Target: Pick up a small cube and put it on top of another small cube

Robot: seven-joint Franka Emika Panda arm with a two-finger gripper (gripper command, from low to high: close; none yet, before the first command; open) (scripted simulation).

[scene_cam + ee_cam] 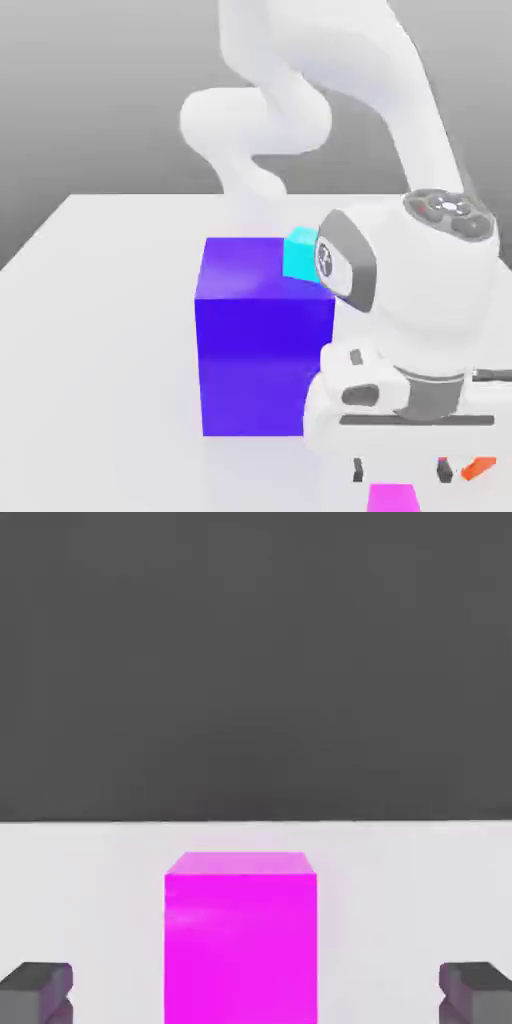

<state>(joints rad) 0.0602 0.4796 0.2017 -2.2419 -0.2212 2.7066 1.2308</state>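
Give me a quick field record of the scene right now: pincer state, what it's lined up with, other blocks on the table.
pincer: open, holding nothing
target in line: magenta cube, between the two fingertips, not gripped
magenta cube in exterior view: just below the hand at the bottom edge
large blue block: on the white table, at the exterior view's left of the hand
cyan cube: on top of the blue block, partly hidden
orange piece: by the hand, shape unclear
stacking: not yet done
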